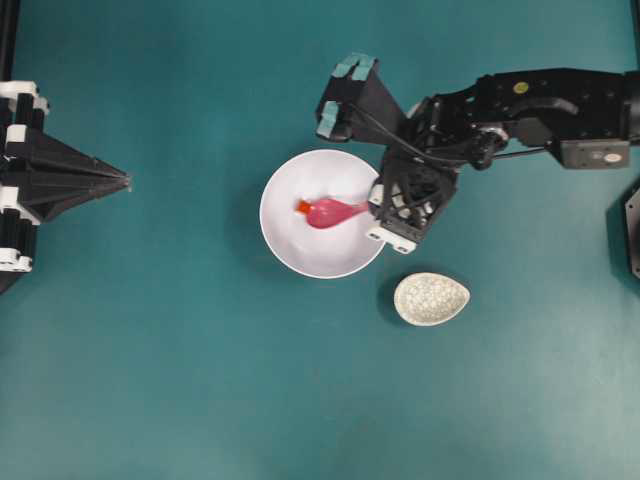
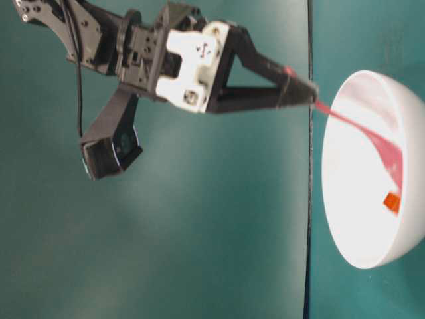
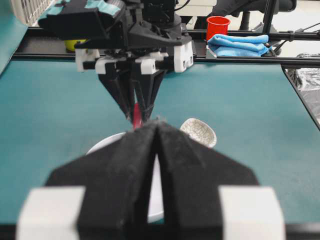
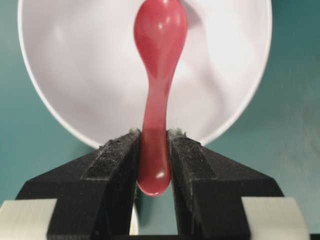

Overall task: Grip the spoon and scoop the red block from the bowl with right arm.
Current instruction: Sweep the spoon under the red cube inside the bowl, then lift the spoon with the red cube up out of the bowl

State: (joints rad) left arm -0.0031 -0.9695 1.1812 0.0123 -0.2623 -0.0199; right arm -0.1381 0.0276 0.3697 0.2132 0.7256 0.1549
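The white bowl (image 1: pixel 300 250) sits mid-table. The pink spoon (image 1: pixel 335 211) lies inside it, scoop to the left, with the small red block (image 1: pixel 303 207) touching the scoop's tip. My right gripper (image 1: pixel 373 207) is shut on the end of the spoon's handle at the bowl's right rim. In the right wrist view the gripper (image 4: pixel 154 137) clamps the spoon (image 4: pixel 159 60) over the bowl (image 4: pixel 75 65); the block is hidden there. The table-level view shows the spoon (image 2: pixel 372 136) sloping down to the block (image 2: pixel 392 201). My left gripper (image 1: pixel 125 182) is shut and empty at the far left.
A small speckled beige dish (image 1: pixel 431 298) sits just right of and below the bowl, near my right wrist. In the left wrist view a red cup (image 3: pixel 217 26) and a blue cloth (image 3: pixel 239 44) lie beyond the table's far rail.
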